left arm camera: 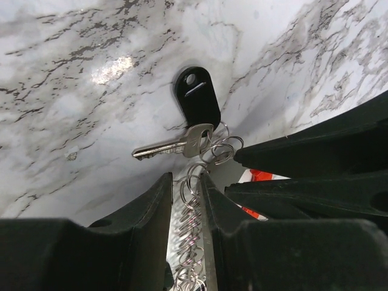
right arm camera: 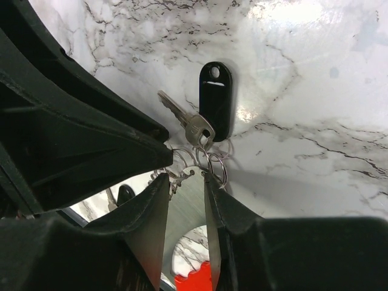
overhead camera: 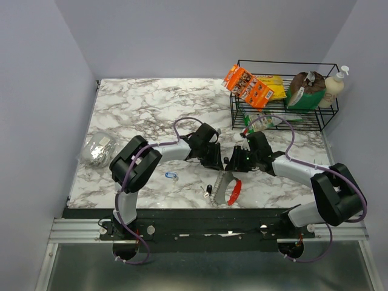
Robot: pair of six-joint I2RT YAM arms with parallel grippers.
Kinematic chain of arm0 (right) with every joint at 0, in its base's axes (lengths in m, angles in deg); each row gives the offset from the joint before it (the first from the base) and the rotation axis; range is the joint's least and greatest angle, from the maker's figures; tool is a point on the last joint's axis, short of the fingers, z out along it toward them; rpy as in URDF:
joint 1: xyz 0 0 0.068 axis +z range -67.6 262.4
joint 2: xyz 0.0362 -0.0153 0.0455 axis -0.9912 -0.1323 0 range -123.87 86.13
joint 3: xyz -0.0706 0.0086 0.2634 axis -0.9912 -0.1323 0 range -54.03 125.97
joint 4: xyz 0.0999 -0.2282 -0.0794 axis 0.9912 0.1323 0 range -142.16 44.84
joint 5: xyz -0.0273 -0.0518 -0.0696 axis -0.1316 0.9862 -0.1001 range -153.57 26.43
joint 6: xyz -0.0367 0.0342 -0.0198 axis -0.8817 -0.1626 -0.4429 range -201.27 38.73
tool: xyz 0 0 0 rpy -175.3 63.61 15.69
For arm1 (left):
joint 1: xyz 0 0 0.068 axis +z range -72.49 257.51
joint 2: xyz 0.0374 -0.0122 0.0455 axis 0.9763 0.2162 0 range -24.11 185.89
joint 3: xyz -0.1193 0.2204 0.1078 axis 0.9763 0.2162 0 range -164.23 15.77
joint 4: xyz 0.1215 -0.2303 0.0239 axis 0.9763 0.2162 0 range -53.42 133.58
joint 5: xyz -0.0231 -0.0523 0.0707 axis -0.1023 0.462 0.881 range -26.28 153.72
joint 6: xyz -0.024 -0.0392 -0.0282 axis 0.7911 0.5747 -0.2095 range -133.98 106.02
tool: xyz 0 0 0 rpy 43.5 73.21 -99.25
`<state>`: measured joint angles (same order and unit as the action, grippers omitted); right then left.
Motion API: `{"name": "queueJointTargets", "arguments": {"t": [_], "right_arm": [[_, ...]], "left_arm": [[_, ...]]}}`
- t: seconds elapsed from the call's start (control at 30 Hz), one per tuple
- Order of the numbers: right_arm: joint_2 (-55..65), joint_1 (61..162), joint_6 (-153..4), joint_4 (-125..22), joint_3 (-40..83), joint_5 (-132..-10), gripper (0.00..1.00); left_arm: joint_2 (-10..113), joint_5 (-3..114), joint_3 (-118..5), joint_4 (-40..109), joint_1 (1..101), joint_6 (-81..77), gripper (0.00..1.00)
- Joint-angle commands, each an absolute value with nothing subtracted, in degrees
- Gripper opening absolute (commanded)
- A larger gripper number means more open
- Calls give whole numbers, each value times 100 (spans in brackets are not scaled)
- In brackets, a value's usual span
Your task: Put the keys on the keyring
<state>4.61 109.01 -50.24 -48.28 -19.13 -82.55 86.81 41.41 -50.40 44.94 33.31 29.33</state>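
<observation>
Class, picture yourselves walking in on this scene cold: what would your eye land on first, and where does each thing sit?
The left end effector and right end effector meet nose to nose mid-table over the keyring, its chain of rings running between the left one's fingers. A silver key and a black tag lie on the marble at its end. The wire basket of packets brightens the back right corner.

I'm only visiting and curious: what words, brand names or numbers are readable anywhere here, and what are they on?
Nothing can be quoted; no text reads clearly.
orange packet: printing too small to read.
yellow packet: too small to read.
green and brown bag: label blurred.
pump bottle: no legible label.
black tag: blank.
silver key: no stamp legible.
</observation>
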Motion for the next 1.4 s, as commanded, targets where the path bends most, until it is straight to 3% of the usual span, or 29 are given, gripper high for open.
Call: {"name": "queueJointTargets", "arguments": {"t": [0.0,0.97,1.2,1.37], "right_arm": [[439,10894,-5042,-4979,-1993,-8316,37],[562,10894,-5024,-5058,-2160,-8360,37],[667,10894,-5024,-5040,-2160,-8360,37],[904,10894,-5033,-4944,-2081,-8360,37]], "left_arm": [[8821,3859,-5181,4545,3339,3031,34],[9076,4007,-4856,4255,3313,3374,25],[9059,4016,-4795,4115,3313,3243,0],[8778,4122,-4725,4018,3313,2979,0]]}}
